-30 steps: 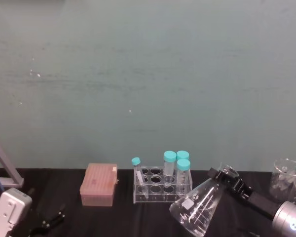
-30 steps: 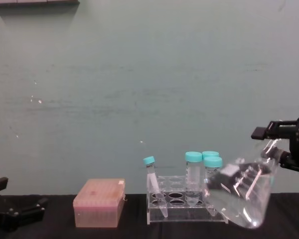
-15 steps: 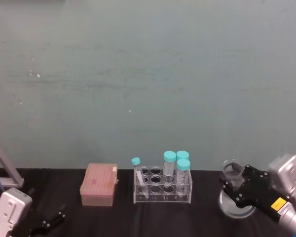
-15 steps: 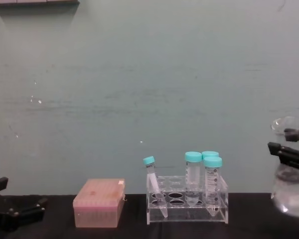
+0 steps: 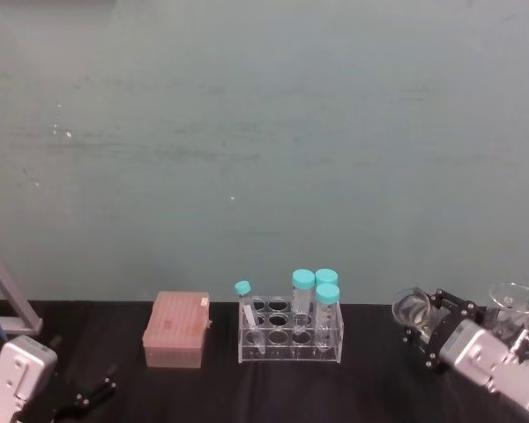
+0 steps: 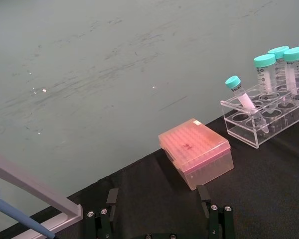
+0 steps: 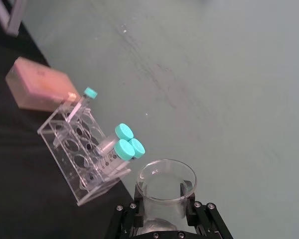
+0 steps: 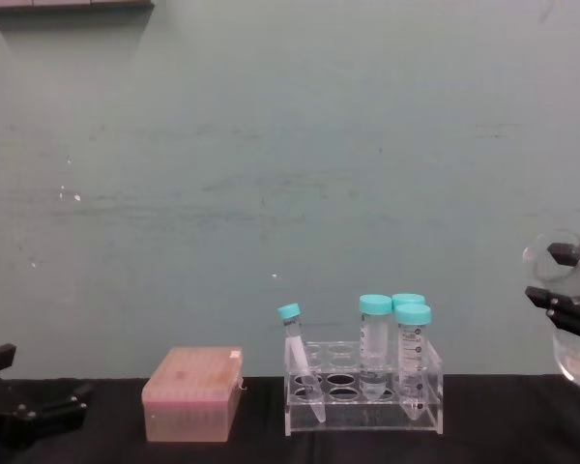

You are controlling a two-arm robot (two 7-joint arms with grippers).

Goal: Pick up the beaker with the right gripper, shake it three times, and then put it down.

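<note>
Your right gripper is clamping the neck of the clear glass conical beaker, jaws closed snugly around it. A second ago that beaker was tipping steeply toward the clear rack of teal-capped tubes. Now it is tilted the other way at the far right, seemingly just clear of the black table. You are likely mid-shake, not setting it down yet. Your left gripper is resting at the left, jaws spread and empty.

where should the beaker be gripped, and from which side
By the narrow neck just under the flared rim, coming in level from the side, as the right gripper holds the beaker now. The wide base looks too broad to span, and the flare should stop slipping. The left gripper sits parked low on the left.
</note>
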